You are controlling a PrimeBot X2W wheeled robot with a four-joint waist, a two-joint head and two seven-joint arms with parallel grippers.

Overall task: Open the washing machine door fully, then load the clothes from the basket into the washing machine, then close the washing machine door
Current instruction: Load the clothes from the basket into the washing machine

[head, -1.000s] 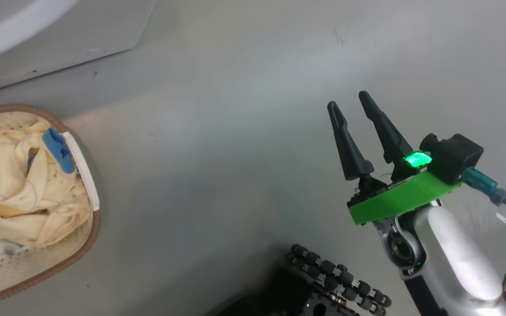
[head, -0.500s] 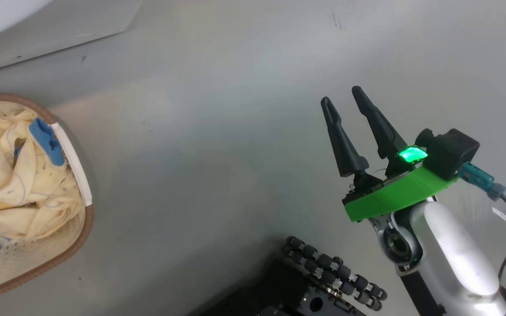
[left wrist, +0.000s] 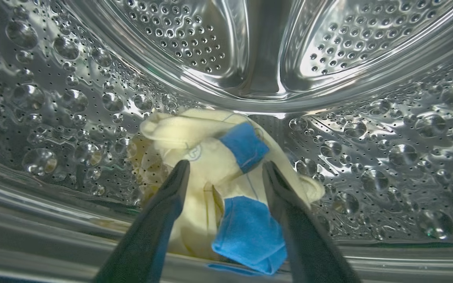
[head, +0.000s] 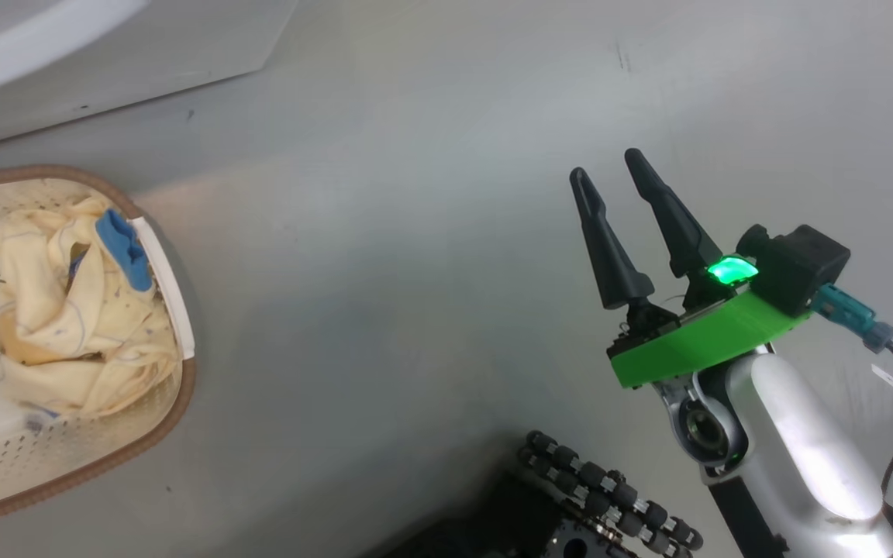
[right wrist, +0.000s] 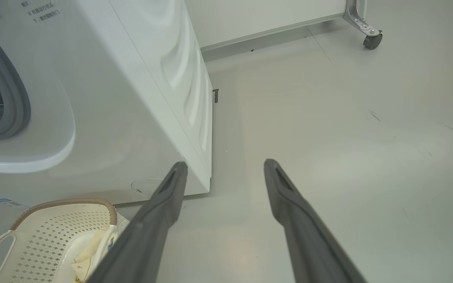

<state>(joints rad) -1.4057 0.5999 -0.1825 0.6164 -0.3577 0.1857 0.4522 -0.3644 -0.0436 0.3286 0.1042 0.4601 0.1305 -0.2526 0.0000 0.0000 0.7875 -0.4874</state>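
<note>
Clothes (left wrist: 195, 133) — between the parted left fingers (left wrist: 163, 212)

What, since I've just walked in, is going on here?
A robot is loading laundry. Its left gripper is inside the washing machine drum, jaws apart, a pale-yellow garment lying on the steel between them. More clothes lie in the basket on the floor. The right gripper hangs open over the floor, holding nothing.
</note>
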